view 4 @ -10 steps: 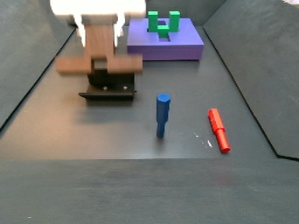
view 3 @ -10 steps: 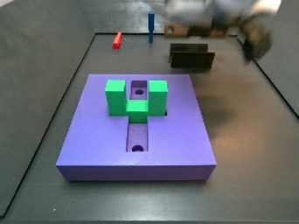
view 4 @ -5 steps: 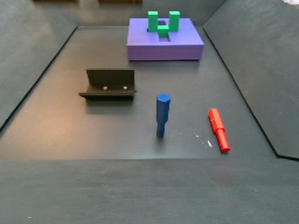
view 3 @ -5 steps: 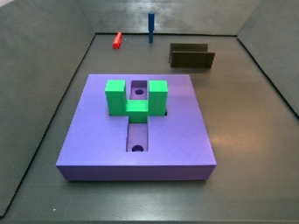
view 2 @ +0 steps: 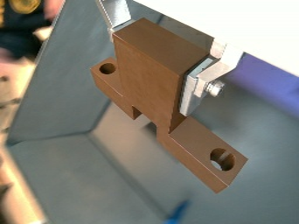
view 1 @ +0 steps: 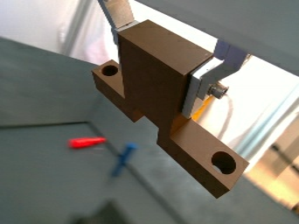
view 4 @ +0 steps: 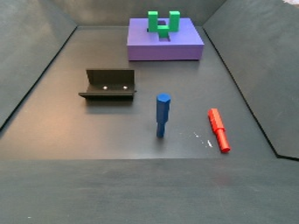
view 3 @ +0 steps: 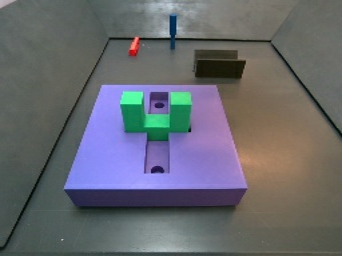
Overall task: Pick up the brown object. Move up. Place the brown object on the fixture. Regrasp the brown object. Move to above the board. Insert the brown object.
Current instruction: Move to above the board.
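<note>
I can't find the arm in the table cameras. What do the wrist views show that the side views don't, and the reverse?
Only the wrist views show the gripper, raised well off the floor, its fingers shut on the brown object. Only the side views clearly show the board and the fixture, which stands empty. Both show the red peg and the blue peg.

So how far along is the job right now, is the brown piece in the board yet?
Not yet. In both wrist views the gripper is clamped on the brown object, lifted clear of the floor. In both side views the fixture is empty and the board slot is unfilled; the gripper itself is out of those frames. Still left: moving above the board and inserting. Whether the regrasp is done can't be told from this.
</note>
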Controlling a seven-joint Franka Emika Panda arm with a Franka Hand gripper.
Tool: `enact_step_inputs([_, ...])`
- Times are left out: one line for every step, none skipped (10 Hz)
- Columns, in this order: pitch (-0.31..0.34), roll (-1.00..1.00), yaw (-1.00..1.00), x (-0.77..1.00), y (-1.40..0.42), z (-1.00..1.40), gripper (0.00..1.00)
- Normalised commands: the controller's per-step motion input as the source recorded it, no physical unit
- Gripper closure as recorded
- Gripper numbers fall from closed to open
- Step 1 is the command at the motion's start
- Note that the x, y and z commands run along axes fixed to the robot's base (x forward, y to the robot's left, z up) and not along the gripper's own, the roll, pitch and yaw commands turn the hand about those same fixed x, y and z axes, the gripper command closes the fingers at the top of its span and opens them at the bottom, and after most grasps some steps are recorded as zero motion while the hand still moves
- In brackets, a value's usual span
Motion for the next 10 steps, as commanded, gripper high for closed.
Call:
enact_step_inputs([0.063, -1.00, -0.06, -1.07, -1.40, 0.25, 1.00])
enact_step_inputs([0.071, -1.00, -0.06, -1.04, -1.40, 0.26, 1.00])
enact_step_inputs([0.071, -1.00, -0.05, -1.06, -1.40, 0.26, 1.00])
enact_step_inputs([0.064, -1.00, -0.05, -0.57, -0.68, 0.12, 1.00])
enact_step_inputs([0.062, -1.00, -0.04, -0.30, -0.32, 0.05, 1.00])
enact_step_inputs([0.063, -1.00, -0.03, -0.13, -0.13, 0.03, 1.00])
enact_step_inputs([0.049, -1.00, -0.03, -0.11, -0.09, 0.03, 1.00])
enact_step_inputs([0.021, -0.82, -0.02, -0.08, -0.02, 0.00, 1.00])
enact_step_inputs([0.004, -0.60, -0.02, -0.07, 0.00, 0.01, 1.00])
enact_step_inputs([-0.009, -0.41, -0.01, -0.05, 0.00, 0.00, 1.00])
